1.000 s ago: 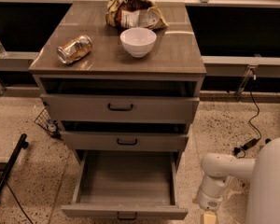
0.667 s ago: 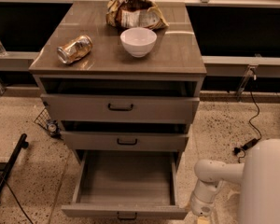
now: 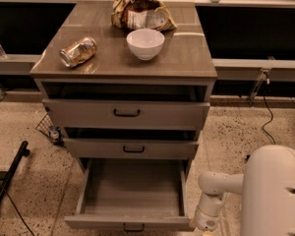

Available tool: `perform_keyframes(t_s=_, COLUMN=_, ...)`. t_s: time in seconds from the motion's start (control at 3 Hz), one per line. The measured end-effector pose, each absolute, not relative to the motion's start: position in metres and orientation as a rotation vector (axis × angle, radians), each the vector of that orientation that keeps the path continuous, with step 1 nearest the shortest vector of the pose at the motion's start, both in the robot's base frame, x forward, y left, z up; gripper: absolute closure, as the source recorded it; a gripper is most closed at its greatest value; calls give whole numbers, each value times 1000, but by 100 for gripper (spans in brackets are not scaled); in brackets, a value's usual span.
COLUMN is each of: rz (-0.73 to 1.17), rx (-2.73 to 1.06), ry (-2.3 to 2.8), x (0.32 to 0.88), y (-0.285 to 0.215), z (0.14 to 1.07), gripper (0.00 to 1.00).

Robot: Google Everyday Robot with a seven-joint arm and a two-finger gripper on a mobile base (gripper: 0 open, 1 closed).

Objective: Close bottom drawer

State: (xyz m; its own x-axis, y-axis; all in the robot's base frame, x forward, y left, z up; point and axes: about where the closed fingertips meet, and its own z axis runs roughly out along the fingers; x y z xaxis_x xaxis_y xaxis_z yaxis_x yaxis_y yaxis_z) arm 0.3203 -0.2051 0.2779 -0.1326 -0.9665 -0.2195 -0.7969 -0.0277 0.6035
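The bottom drawer of the grey-brown cabinet is pulled far out and empty. Its flat front lies along the bottom edge of the view, with the small black bar handle fully in view. My white arm reaches down beside the drawer's front right corner. The gripper at its end is below the bottom edge of the view, out of sight.
The middle drawer and the top drawer stand slightly ajar. On the cabinet top are a white bowl, a crushed can and a crumpled chip bag. A black stand leg and cables lie on the speckled floor.
My arm has swung left and down, closer to the bottom drawer's front right corner. The drawers have not moved.
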Motion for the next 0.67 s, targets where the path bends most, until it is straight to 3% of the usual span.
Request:
perform_keyframes(t_s=0.33, rz=-913, rx=1864, ry=-1979, x=318, y=-205, z=277, gripper=18)
perform_keyframes(t_s=0.67, rz=-918, rx=1861, ry=-1975, x=316, y=-205, z=276, gripper=43)
